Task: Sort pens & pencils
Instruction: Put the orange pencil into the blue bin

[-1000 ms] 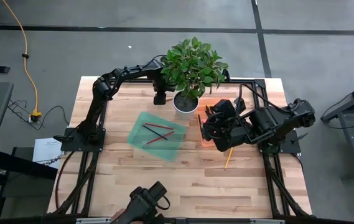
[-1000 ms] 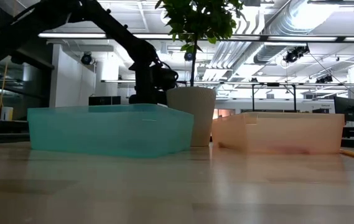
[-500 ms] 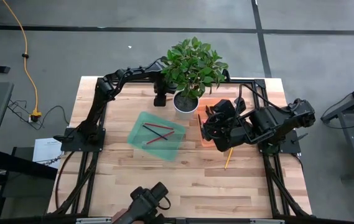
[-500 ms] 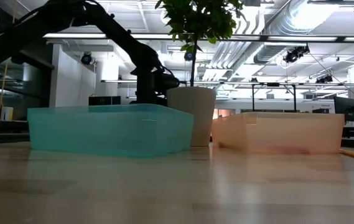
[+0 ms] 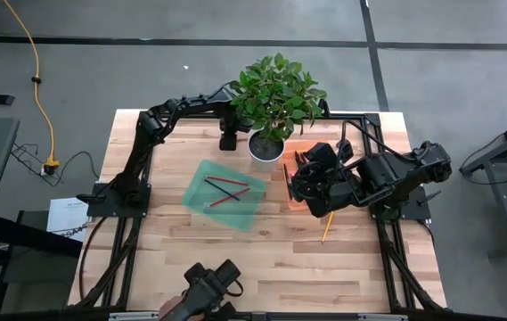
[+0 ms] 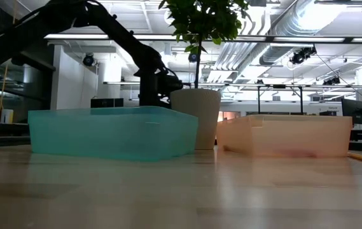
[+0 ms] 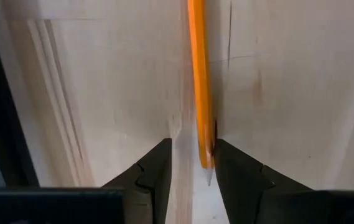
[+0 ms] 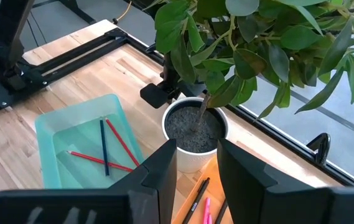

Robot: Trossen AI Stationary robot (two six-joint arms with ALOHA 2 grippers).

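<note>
Left gripper (image 7: 192,171): lowered behind white plant pot (image 5: 265,148); thin yellow-orange pencil (image 7: 199,81) was lodged between parted fingers.
Right gripper (image 8: 195,168): held apart, unladen, above pale orange plastic tray (image 6: 289,135).
Teal plastic tray (image 5: 198,189): red pencils (image 5: 227,182) were contained.

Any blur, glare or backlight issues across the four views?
Left wrist view: yellow pencil sharp, wood behind soft, end effector fingers dark. Low view: bright ceiling lights backlight the plant into silhouette; teal bin and orange bin glow translucent. High and right wrist views: even light, no glare.
</note>
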